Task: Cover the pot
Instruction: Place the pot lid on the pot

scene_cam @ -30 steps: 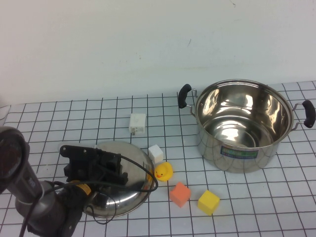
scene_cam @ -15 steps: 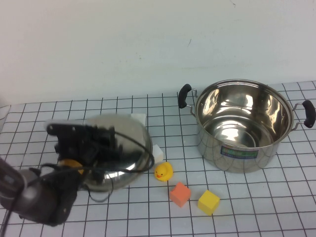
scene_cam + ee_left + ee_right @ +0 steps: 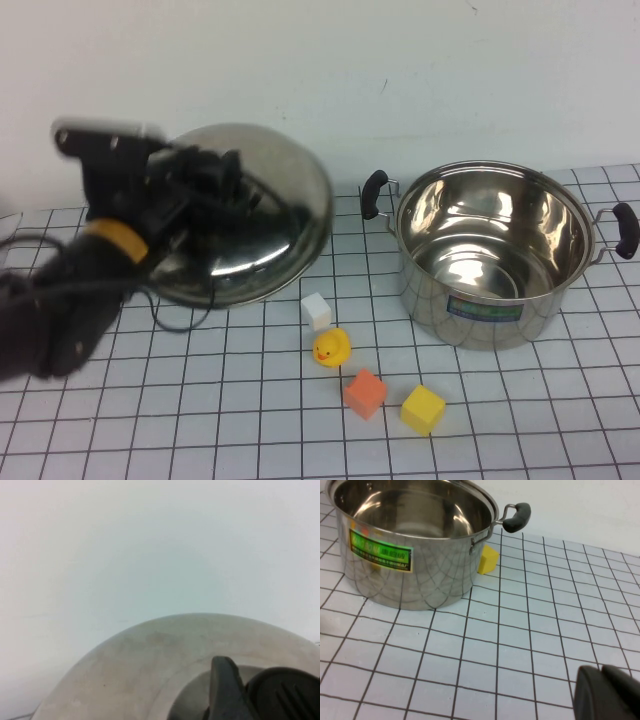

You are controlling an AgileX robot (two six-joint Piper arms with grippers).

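The pot [image 3: 437, 290] stands open and empty at the right of the gridded table, its blue-green label facing me. It also shows in the right wrist view [image 3: 435, 575]. My left gripper [image 3: 205, 185] is shut on the black knob [image 3: 285, 695] of the domed steel lid [image 3: 285, 195]. It holds the lid tilted in the air above the left back of the table, well left of the pot. The lid fills the lower part of the left wrist view [image 3: 150, 655]. My right gripper [image 3: 601, 681] is shut and empty, low over the table beside the pot, out of the high view.
A white cube [image 3: 316, 311], a yellow duck [image 3: 331, 347], an orange block [image 3: 364, 392] and a yellow cube [image 3: 422, 409] lie on the table between the lid and the pot. The yellow cube [image 3: 488, 560] also shows behind the pot in the right wrist view. A white wall stands behind.
My left gripper has lifted the lid off the table, up and toward the back, tilting it. The pot and the blocks have not moved.
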